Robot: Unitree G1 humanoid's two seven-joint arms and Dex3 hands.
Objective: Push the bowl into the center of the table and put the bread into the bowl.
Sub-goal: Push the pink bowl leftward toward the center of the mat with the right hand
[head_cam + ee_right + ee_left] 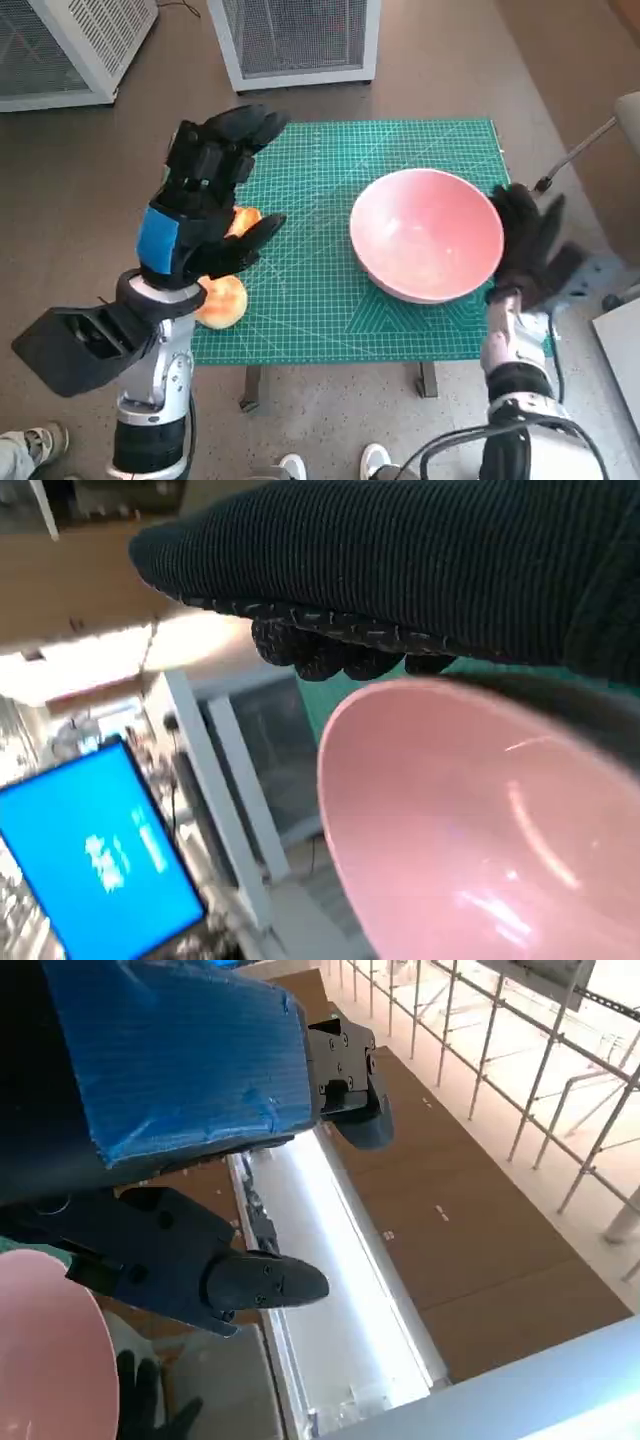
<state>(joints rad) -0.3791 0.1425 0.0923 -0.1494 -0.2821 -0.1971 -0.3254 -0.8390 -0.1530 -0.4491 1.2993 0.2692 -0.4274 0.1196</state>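
Bread (222,298) (half hidden) lies beneath raised left hand (205,205).

Lab or workshop: green cutting mat (330,250), white mesh cabinets (295,40), blue monitor (100,860).

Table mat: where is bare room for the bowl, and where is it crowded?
Bare green mat lies between the bread and the pink bowl, and along the far edge. Crowded: left side under the left robot hand; right edge, where the right robot hand meets the bowl.

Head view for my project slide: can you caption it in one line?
Right robot hand against the pink bowl on the green cutting mat; left robot hand open above the bread.
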